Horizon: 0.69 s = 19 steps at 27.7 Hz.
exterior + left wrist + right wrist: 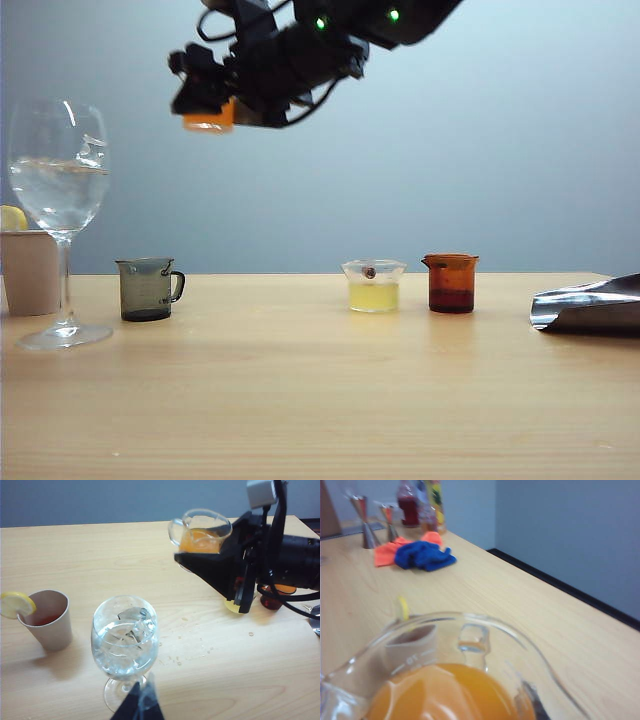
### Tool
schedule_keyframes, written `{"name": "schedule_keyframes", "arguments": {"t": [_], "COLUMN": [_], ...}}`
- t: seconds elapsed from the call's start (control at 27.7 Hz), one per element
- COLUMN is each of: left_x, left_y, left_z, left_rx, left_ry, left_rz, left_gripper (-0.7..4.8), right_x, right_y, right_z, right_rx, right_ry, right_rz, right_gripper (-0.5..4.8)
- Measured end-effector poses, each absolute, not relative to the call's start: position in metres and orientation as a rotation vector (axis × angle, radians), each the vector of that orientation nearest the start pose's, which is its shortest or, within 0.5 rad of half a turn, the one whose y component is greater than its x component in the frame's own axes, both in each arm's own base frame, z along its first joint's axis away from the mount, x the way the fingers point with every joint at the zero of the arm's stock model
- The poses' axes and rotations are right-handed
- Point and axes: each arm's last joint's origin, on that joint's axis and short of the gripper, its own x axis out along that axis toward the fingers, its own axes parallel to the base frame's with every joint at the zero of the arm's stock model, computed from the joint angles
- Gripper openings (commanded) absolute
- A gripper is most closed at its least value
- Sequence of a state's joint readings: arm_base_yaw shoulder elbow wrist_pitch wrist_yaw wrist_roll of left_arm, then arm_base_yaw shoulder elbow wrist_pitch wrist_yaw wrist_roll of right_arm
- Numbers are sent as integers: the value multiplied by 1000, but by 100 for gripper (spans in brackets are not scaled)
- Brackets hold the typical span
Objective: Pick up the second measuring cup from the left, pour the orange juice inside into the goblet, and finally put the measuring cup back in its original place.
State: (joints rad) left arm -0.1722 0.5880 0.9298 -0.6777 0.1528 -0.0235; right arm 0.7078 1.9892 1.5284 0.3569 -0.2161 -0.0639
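Measuring cup (200,532) w/ orange juice (199,541) is clamped in right gripper (215,105), goblet (60,200) sits ~8 o'clock below it; left gripper (137,707) high above the table, can't tell if open.

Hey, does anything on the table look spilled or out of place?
Yes: small droplets speckle the bare wooden table beside the goblet. The right gripper holds the measuring cup of orange juice aloft.

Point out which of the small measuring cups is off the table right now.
The clear cup of orange juice, held high in the right gripper. The smoky grey handled cup, the yellow-liquid cup and the red-brown cup all stand on the tabletop.
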Motion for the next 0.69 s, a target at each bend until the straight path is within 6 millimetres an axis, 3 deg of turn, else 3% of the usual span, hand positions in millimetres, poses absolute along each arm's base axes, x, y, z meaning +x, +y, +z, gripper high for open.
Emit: {"name": "schedule_keyframes", "arguments": {"t": [0.29, 0.69], "left_x": [100, 100], "left_y": [-22, -22], "left_z": [357, 357], "left_rx": [-20, -20], "left_ry": [341, 341], "left_rz": [-318, -318], "left_gripper": [-5, -5], "right_x": [349, 351], "right_y": [319, 329], "right_z": [300, 290], "right_rx": [-127, -146], "right_ry": [25, 43], "right_rz": [959, 987], "right_gripper": [-6, -6]}}
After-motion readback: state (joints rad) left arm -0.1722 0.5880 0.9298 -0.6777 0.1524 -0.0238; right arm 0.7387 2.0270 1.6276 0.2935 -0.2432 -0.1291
